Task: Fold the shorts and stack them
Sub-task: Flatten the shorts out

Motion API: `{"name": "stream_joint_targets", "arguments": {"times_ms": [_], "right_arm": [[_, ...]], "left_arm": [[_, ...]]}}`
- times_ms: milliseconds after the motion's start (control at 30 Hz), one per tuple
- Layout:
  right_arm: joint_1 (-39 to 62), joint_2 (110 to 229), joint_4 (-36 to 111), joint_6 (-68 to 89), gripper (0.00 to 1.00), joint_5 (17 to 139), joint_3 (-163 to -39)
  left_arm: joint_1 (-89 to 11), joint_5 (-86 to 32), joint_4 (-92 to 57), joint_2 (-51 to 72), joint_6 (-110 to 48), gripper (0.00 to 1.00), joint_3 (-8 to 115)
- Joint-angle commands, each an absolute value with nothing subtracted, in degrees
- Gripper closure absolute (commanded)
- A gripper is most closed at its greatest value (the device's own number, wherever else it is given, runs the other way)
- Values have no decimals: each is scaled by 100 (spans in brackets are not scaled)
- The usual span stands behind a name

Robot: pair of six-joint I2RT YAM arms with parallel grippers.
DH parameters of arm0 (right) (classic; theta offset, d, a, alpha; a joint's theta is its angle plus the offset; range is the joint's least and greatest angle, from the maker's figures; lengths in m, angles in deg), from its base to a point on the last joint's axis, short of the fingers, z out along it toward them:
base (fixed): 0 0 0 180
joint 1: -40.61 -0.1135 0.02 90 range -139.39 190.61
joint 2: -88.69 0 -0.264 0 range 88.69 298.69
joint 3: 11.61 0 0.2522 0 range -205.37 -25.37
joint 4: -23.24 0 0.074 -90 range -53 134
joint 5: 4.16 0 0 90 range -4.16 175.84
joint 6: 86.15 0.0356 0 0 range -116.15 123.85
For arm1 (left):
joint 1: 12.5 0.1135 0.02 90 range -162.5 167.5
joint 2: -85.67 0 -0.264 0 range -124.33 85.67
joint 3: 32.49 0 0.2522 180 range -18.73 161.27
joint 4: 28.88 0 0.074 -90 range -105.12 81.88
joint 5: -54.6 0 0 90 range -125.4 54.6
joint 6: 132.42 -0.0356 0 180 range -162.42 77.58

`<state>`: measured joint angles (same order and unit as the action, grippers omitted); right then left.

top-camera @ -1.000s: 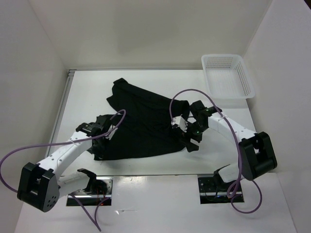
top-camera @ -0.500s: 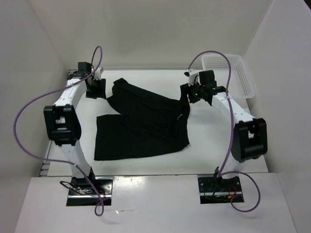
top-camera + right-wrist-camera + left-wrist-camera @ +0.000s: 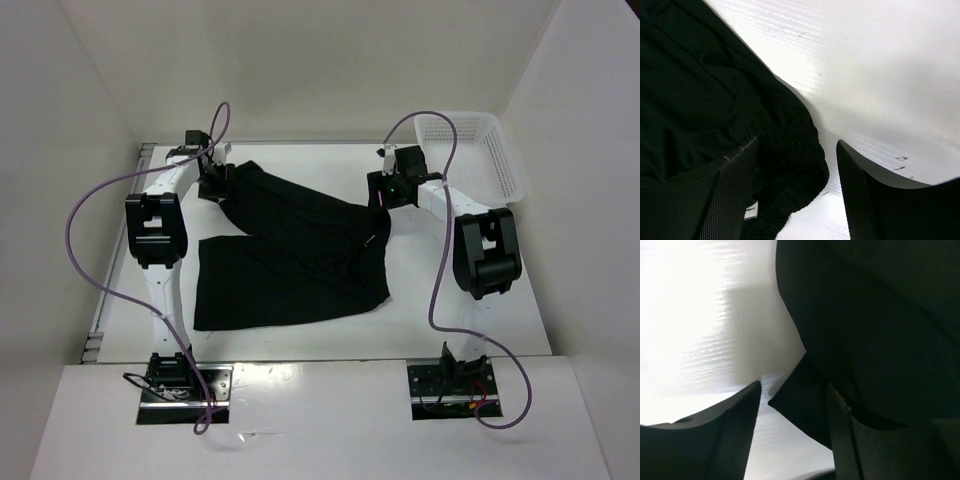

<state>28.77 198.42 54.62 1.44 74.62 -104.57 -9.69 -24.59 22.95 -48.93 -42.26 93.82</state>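
Left wrist, shorts point(image 3: 875, 340) corner between jaws (parted)

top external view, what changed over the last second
Both arms swung from the near edge of the shorts out to its far side. The left gripper now sits at the far left corner, the right gripper at the far right, jaws open astride the fabric. Shorts and basket stayed put.

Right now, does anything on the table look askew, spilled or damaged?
Yes. The shorts lie askew: the near part is flat, the far part runs diagonally toward the far left corner and looks rumpled. Nothing looks spilled or damaged.
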Motion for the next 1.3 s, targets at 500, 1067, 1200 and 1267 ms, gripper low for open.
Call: {"name": "stream_joint_targets", "arguments": {"times_ms": [500, 1067, 1200, 1267], "right_arm": [[2883, 19943, 5441, -186, 100, 7468, -10254], [2830, 20110, 5387, -598, 100, 7310, -10781], [2778, 20110, 5440, -792, 100, 7257, -10781], [2725, 20110, 5493, -853, 99, 7257, -10781]], "left_arm": [[-837, -3107, 2109, -3388, -4242, 100, 6883], [-775, -3656, 1995, -3233, -4242, 40, 8088], [-863, -3251, 2231, -4261, -4242, 36, 9346], [-1003, -2962, 2364, -4580, -4242, 34, 9841]]}}
